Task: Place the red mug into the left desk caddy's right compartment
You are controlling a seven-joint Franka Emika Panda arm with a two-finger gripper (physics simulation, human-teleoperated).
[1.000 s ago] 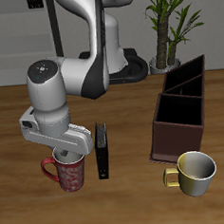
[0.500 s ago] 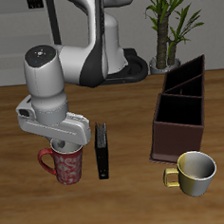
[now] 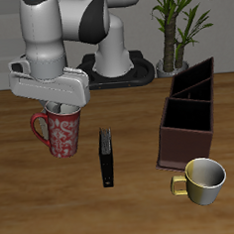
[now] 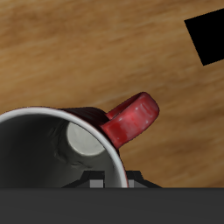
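— Above the tabletop, what do we see from outside?
— Our claw grips the mug by its rim, lifted clear of the wood. The caddy stands well apart, past the black slab and the yellow mug.
— And from the wrist?
— We see one finger inside the mug, its handle sticking out.

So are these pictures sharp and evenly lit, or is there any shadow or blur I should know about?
Exterior view: flat, even simulator light, slightly soft and low in detail; the golden-yellow mug shows a mild sheen. Wrist view: the red mug fills much of the frame, so close that its rim looks stretched, and its inside is shaded grey; a pure black patch is at the upper right.
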